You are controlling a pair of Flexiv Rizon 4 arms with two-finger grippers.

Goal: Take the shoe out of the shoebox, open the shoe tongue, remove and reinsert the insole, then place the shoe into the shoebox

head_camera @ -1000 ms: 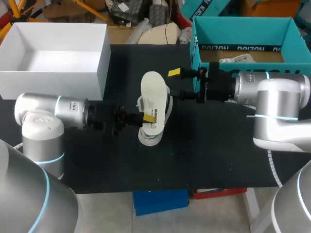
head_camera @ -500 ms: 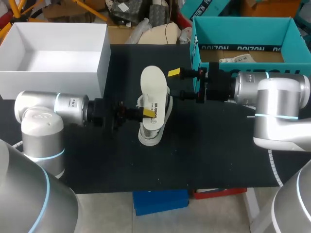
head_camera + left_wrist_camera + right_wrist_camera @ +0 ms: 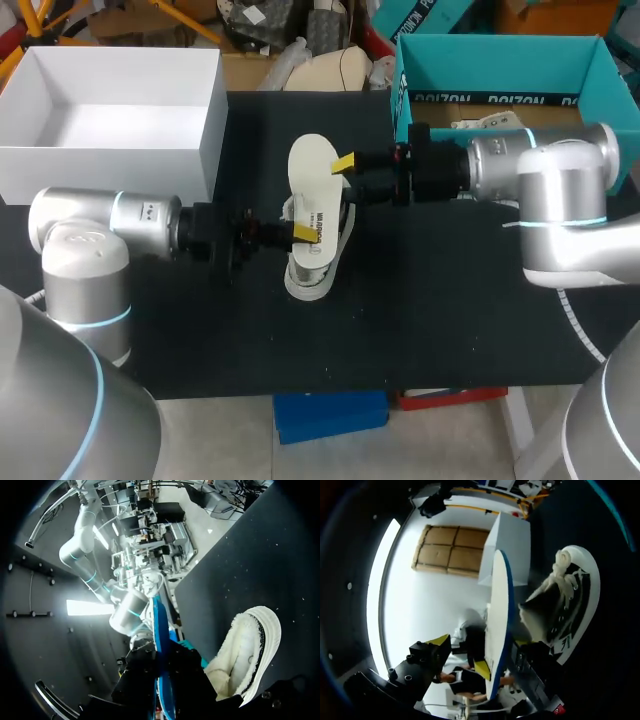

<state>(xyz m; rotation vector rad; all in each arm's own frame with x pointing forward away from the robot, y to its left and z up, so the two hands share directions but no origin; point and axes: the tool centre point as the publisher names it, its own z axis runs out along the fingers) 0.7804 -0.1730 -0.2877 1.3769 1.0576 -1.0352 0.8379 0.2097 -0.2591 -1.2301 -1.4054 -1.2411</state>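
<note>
The left gripper (image 3: 303, 234) is clamped on 1 end of the insole (image 3: 313, 185) and holds it roughly flat. The shoe (image 3: 320, 265) lies on the surface (image 3: 430, 310), just beside and under that gripper. The right gripper (image 3: 349, 176) is spread wide, with its 2 fingers to either side of the insole toward the other end. 1 yellow tip stands clear of the insole's face; I cannot tell whether the other finger touches it. The left gripper's yellow tip shows just ahead of the right gripper, against the same insole. Behind the right gripper, along its arm, stands the teal shoebox (image 3: 500, 52). A white box (image 3: 205, 135) stands beside the left arm, well apart from both grippers.

1 s ago the right gripper hung near the shoebox wall, apart from the insole; it has since moved in to straddle it. The left gripper, insole and shoe have barely shifted.
</note>
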